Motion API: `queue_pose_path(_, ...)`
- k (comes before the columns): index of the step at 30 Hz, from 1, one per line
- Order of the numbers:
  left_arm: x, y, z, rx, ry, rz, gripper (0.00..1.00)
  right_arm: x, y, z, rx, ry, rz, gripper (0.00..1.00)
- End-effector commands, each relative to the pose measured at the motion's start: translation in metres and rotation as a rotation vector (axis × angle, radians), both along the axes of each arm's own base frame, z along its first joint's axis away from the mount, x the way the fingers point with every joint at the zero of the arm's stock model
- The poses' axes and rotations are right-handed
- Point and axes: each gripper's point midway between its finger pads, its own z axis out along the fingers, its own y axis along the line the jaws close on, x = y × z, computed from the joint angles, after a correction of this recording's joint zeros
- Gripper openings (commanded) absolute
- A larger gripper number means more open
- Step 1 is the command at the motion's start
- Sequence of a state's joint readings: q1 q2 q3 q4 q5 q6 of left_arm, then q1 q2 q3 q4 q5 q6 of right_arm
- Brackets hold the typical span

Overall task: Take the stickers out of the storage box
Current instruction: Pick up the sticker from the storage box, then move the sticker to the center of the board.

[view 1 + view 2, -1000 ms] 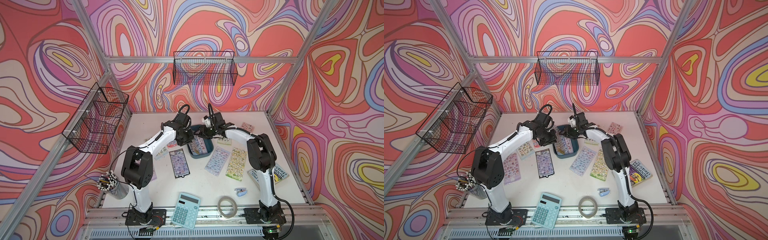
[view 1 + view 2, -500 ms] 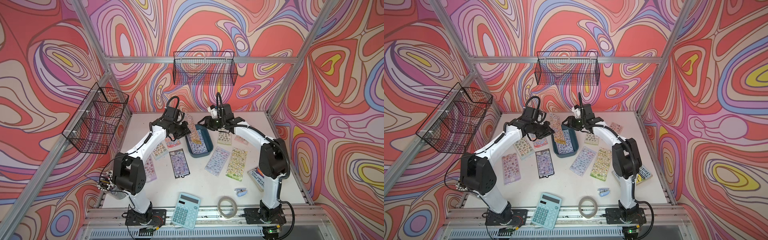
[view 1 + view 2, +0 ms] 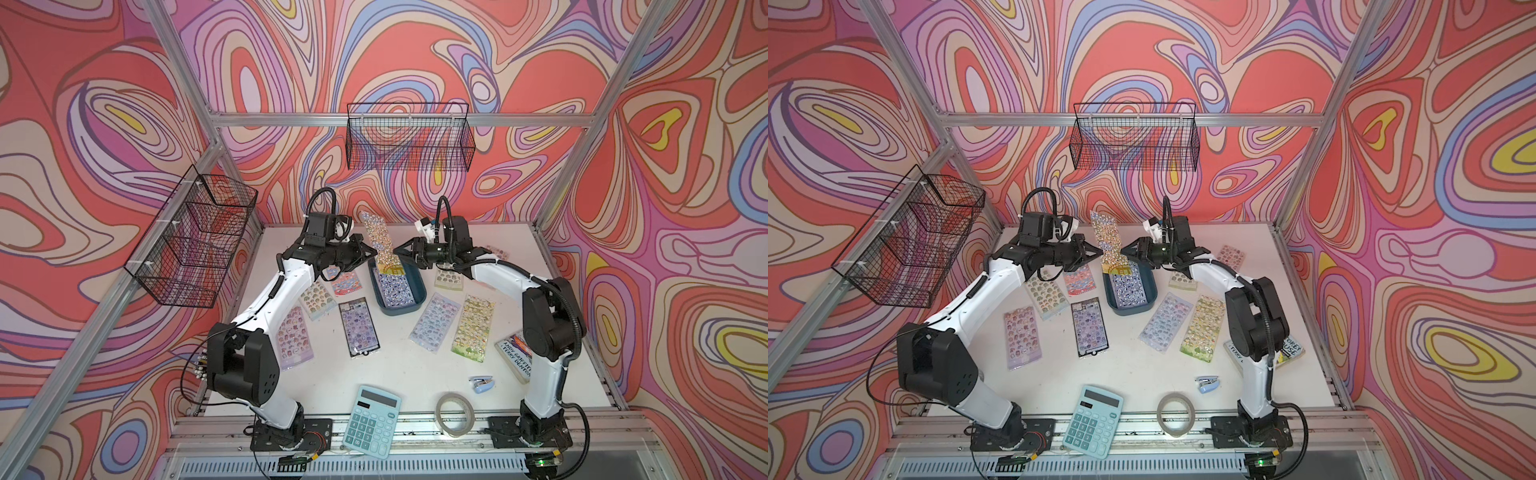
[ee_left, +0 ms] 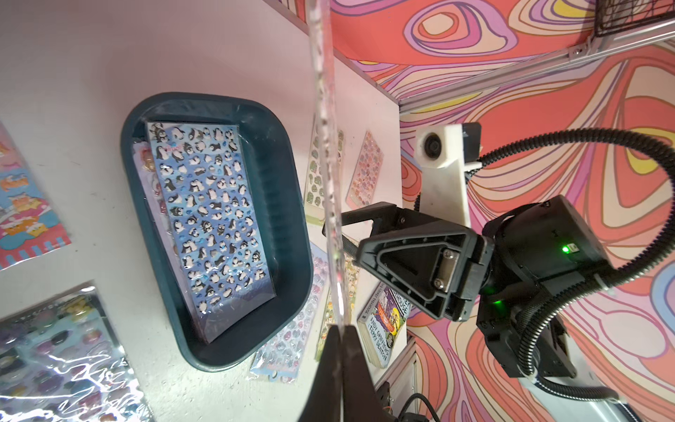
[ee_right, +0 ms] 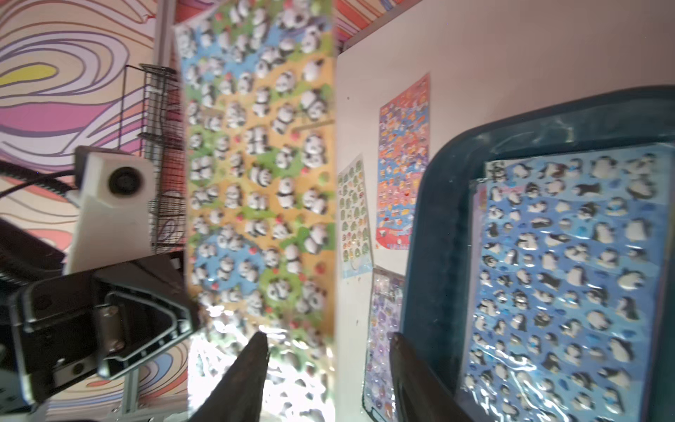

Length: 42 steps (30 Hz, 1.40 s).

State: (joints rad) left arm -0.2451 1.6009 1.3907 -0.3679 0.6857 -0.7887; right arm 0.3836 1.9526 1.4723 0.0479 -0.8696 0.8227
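Gripper status first: the left gripper (image 3: 371, 254) is pinched shut on one edge of a panda sheet (image 3: 379, 239), holding it upright in the air with its lower end over the far end of the storage box (image 3: 400, 310). The right gripper (image 3: 398, 251) sits just beside the sheet's other edge with its jaws parted and nothing between them. Can't tell if a finger is actually touching the plastic, since the right wrist view is blurry there.

So where's the task at? I'd say well past halfway but not done. The box sits mid-desk and a penguin sheet (image 4: 208, 219) lies flat inside it. There's a pinkish edge (image 4: 148, 164) peeking out underneath, so at least one more sheet is under it, maybe several.

Already out on the desk (image 3: 407, 370) I count eight stickers sheets in a top view:
- Four run from 9 to 7 o'clock of the box, including the black-bordered sheet (image 3: 358, 328).
- Two are at 4 o'clock.
- Two smaller-looking ones are between 2 and 3 o'clock.

Left to do, as I read it: put the panda sheet down somewhere free, then fish out the penguin one and whatever's below it.
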Motion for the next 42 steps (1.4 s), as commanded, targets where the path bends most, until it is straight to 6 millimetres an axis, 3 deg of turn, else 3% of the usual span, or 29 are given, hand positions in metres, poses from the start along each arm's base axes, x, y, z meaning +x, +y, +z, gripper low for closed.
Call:
queue_pose_path(1, -0.001, -0.010, 0.018, -0.081, -0.042, -0.043, 0.00, -0.015, 0.010, 0.042, 0.112, -0.071, 0.072, 0.55)
queue_pose_path(7, 0.000, -0.010, 0.019, -0.090, -0.039, -0.043, 0.00, -0.016, 0.011, 0.046, 0.166, -0.060, 0.075, 0.44)
queue_pose_path(10, 0.000, -0.010, 0.016, -0.090, -0.032, -0.045, 0.00, -0.014, 0.012, 0.049, 0.181, -0.063, 0.070, 0.30)
queue_pose_path(14, -0.001, -0.008, 0.010, -0.085, -0.022, -0.042, 0.00, -0.013, 0.011, 0.056, 0.198, -0.074, 0.059, 0.01)
queue_pose_path(16, 0.002, -0.009, 0.012, -0.091, -0.045, -0.043, 0.01, -0.012, 0.011, 0.057, 0.195, -0.078, 0.049, 0.00)
queue_pose_path(17, 0.003, -0.009, 0.011, -0.091, -0.044, -0.044, 0.17, -0.012, 0.010, 0.057, 0.189, -0.078, 0.047, 0.00)
queue_pose_path(19, 0.004, -0.008, 0.011, -0.090, -0.046, -0.040, 0.63, -0.011, 0.010, 0.054, 0.163, -0.074, 0.040, 0.00)
queue_pose_path(20, 0.004, -0.008, 0.011, -0.086, -0.048, -0.035, 0.79, -0.009, 0.008, 0.049, 0.133, -0.066, 0.029, 0.00)
queue_pose_path(22, 0.005, -0.004, 0.011, -0.060, -0.055, -0.017, 0.97, -0.002, -0.001, 0.037, 0.028, -0.061, -0.008, 0.00)
queue_pose_path(25, 0.001, 0.005, 0.004, 0.007, -0.039, 0.009, 1.00, 0.025, -0.051, 0.009, -0.257, -0.053, -0.158, 0.00)
queue_pose_path(27, -0.001, 0.008, -0.002, 0.035, -0.027, 0.014, 1.00, 0.039, -0.101, -0.005, -0.421, -0.035, -0.262, 0.00)
queue_pose_path(30, -0.006, 0.009, -0.011, 0.048, -0.008, 0.007, 1.00, 0.046, -0.172, -0.017, -0.532, 0.000, -0.382, 0.00)
queue_pose_path(35, -0.008, 0.011, -0.026, 0.056, 0.025, 0.013, 1.00, 0.032, -0.291, -0.052, -0.704, 0.144, -0.575, 0.00)
queue_pose_path(37, -0.008, 0.011, -0.028, 0.056, 0.031, 0.016, 1.00, 0.020, -0.330, -0.065, -0.802, 0.195, -0.643, 0.00)
queue_pose_path(39, -0.008, 0.011, -0.030, 0.053, 0.035, 0.018, 1.00, 0.009, -0.359, -0.071, -0.909, 0.222, -0.712, 0.00)
queue_pose_path(42, -0.008, 0.011, -0.031, 0.050, 0.041, 0.022, 1.00, -0.003, -0.384, -0.072, -1.017, 0.229, -0.782, 0.00)
